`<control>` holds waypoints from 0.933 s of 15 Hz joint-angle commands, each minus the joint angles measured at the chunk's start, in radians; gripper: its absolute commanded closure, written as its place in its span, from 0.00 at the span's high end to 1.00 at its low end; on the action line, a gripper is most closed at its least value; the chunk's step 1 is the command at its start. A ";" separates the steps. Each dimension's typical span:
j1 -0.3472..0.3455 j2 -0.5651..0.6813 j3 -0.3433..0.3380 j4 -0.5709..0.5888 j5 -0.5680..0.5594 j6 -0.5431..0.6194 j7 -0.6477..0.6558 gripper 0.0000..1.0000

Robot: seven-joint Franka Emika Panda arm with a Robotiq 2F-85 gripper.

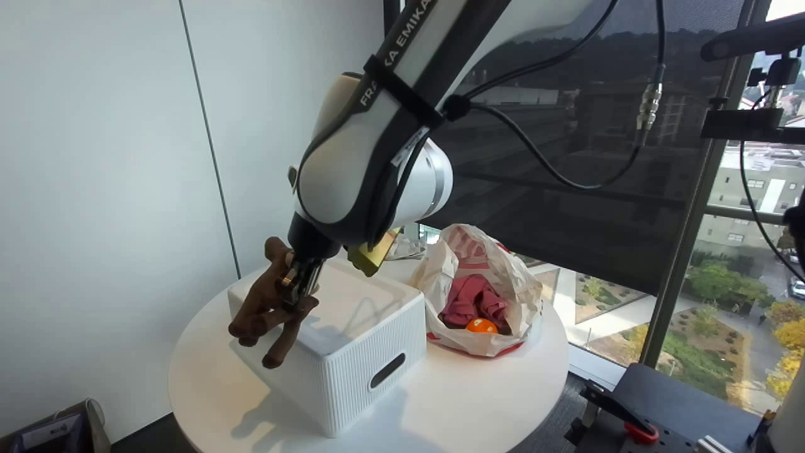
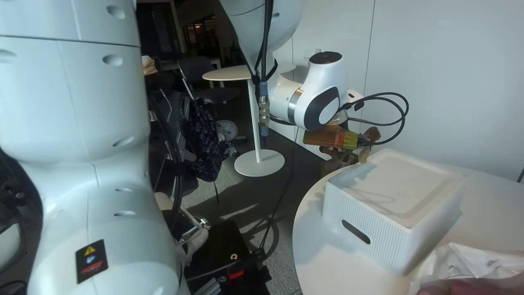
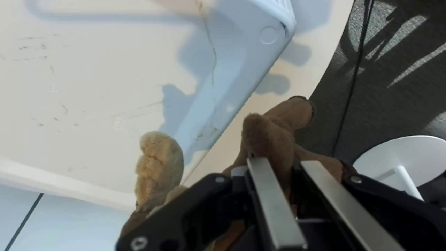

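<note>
My gripper point(image 1: 302, 284) is shut on a brown plush toy point(image 1: 256, 309) with several stubby limbs. The wrist view shows part of the toy point(image 3: 270, 139) squeezed between the two fingers point(image 3: 283, 163), and a lighter tan fuzzy part point(image 3: 158, 164) sticks out at the left. In an exterior view the gripper point(image 2: 364, 140) and toy point(image 2: 371, 135) are near the far edge of a white ribbed box point(image 2: 368, 221). The toy hangs in the air over the edge of the box's flat top point(image 3: 104, 87), and its shadow falls there. Part of the toy is hidden behind the fingers.
The box stands on a round white table point(image 1: 478, 402). Next to it is a crumpled plastic bag point(image 1: 525, 292) with dark red cloth point(image 1: 468, 296) and an orange round object point(image 1: 482, 325) inside. A wall is behind the table, and a window with a dark blind point(image 1: 566, 157) is alongside.
</note>
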 commanded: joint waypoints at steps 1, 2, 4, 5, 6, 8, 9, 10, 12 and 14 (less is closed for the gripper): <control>0.078 0.101 -0.130 0.118 -0.195 0.065 0.112 0.07; 0.100 0.127 -0.169 0.153 -0.234 0.058 0.140 0.07; 0.146 0.183 -0.243 0.234 -0.294 0.049 0.192 0.07; 0.164 0.210 -0.269 0.271 -0.308 0.045 0.211 0.07; 0.177 0.236 -0.288 0.306 -0.313 0.042 0.224 0.07; 0.213 0.293 -0.334 0.371 -0.328 0.049 0.247 0.07; 0.229 0.319 -0.356 0.400 -0.335 0.048 0.249 0.07; 0.248 0.346 -0.387 0.429 -0.345 0.056 0.250 0.07; 0.282 0.387 -0.445 0.474 -0.368 0.069 0.250 0.07; 0.304 0.419 -0.495 0.510 -0.381 0.073 0.243 0.07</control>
